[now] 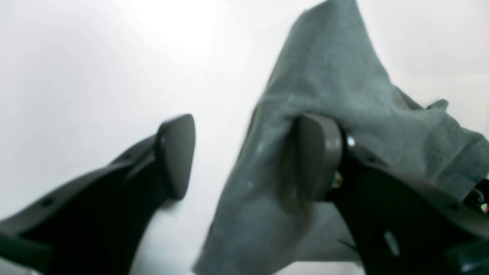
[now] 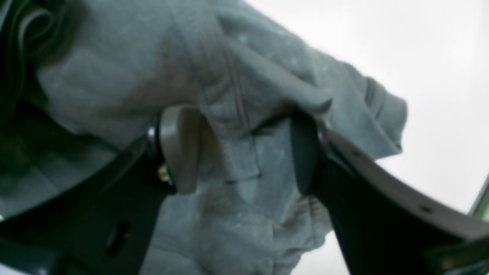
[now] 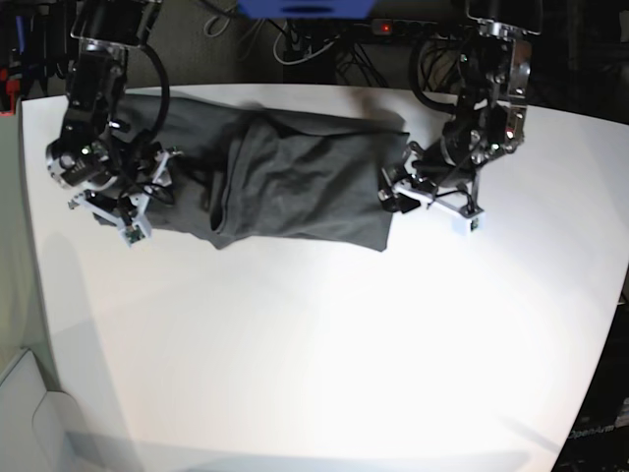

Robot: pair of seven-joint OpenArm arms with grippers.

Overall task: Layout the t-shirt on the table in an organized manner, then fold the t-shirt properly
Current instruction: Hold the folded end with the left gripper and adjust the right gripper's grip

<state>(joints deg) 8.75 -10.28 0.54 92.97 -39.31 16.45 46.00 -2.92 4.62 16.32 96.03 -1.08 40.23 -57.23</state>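
Seemingly soft and limp, the t-shirt in the left wrist view lies beneath one finger of the left pincer, running from 12 o'clock down to 6 o'clock; the other finger stands well apart over bare white desk, so the jaws are apart and clamp nothing.

From the right wrist view, the right pincer also stands wide, with a seamed, hemmed fold of cloth lying between its fingers but not pinched. Bunched fabric fills the frame from 9 o'clock to 3 o'clock.

Over in the base view, the shirt lies as a rumpled horizontal band at about 11 o'clock on the desk, a fold doubled over its middle. One pincer sits at each end of it, at 9 and 3 o'clock.

As I judge it, the cloth is light and will sag and slide rather than hold shape. Hem or shoulder-seam corners, where layers are thicker, look the surest places to pinch.
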